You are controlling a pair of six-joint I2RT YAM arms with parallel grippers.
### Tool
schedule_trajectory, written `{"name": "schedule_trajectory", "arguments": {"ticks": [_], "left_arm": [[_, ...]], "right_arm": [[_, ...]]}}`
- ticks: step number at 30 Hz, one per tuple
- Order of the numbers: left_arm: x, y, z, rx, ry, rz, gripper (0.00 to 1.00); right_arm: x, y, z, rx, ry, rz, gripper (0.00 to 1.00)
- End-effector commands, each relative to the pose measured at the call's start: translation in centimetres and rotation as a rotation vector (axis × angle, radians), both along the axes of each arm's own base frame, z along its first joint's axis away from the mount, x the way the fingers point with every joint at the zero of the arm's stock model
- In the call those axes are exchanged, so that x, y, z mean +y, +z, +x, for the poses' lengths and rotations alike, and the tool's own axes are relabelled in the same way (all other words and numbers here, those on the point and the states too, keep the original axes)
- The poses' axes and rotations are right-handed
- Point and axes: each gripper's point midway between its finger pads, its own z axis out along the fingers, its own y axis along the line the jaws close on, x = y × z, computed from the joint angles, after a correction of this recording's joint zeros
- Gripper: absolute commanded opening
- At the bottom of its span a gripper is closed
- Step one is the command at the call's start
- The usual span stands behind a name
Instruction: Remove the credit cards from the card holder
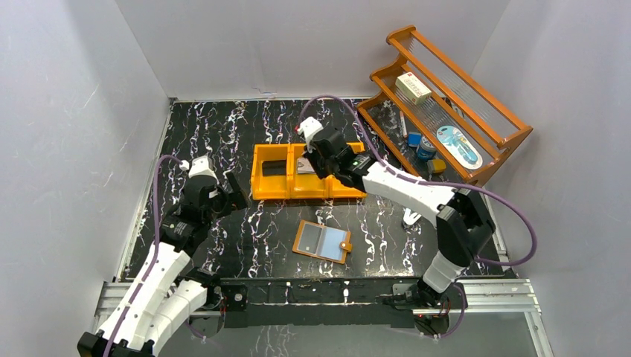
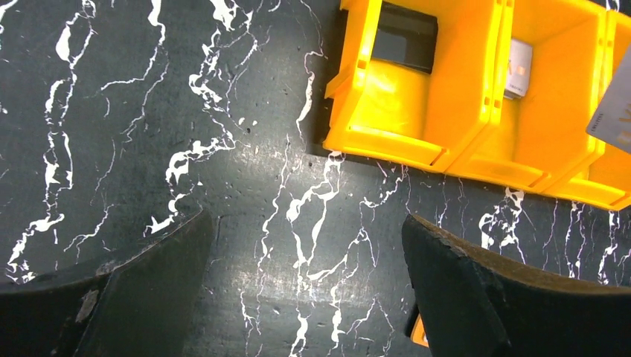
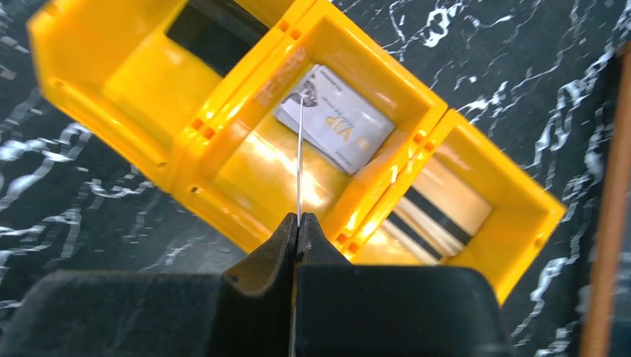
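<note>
R gripper (image 3: 298, 219) pinches card (image 2: 616, 111) edge-on over bin's (image 3: 97, 52) mid compartment; L gripper (image 2: 305, 223) spread.

A robot lab cell: white walls (image 1: 82, 111) enclose a marbled table (image 1: 245, 245), two arms (image 1: 152, 286) (image 1: 405, 186) bolted to its rail (image 1: 498, 292).

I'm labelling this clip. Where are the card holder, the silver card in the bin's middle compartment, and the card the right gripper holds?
card holder (image 1: 322, 241), top view, its open inner sleeve.
silver card (image 3: 338, 123), right wrist view, its printed face.
held card (image 3: 299, 156), right wrist view, its thin edge.
</note>
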Motion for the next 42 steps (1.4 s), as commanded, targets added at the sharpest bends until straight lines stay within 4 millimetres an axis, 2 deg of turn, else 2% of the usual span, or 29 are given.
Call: {"name": "schedule_trajectory", "arguments": {"ticks": [1,4,7,10,16,21,32,36,38,42], "left_arm": [[1.2,0.6,0.0,-0.049,0.053,0.02,0.98],[1.2,0.8,0.0,-0.057,0.055,0.018,0.98],[1.2,0.8,0.0,-0.059,0.053,0.017,0.98],[1.3,0.9,0.0,-0.063,0.057,0.019,0.98],[1.4,1.1,-0.1,-0.072,0.062,0.018,0.98],[1.5,1.2,-0.1,-0.078,0.067,0.017,0.98],[1.7,1.2,-0.2,-0.086,0.075,0.022,0.98],[1.8,1.2,-0.2,-0.085,0.077,0.024,0.98],[1.8,1.2,-0.2,-0.084,0.078,0.026,0.98],[1.8,1.1,-0.2,-0.082,0.08,0.028,0.98]], "right_arm": [[0.2,1.5,2.5,-0.238,0.138,-0.252,0.0],[0.9,1.3,3.0,-0.319,0.215,-0.354,0.0],[1.7,1.3,3.5,-0.365,0.234,-0.379,0.0],[2.3,-0.6,3.9,-0.355,0.292,-0.449,0.0],[4.0,-0.8,5.2,-0.399,0.321,-0.444,0.0],[3.6,-2.9,6.7,-0.408,0.335,-0.576,0.0],[3.7,-5.4,9.3,-0.45,0.343,-0.681,0.0],[3.0,-6.3,10.3,-0.466,0.333,-0.716,0.0],[3.2,-6.6,10.2,-0.465,0.363,-0.699,0.0],[3.2,-8.1,9.3,-0.428,0.44,-0.703,0.07]]}}
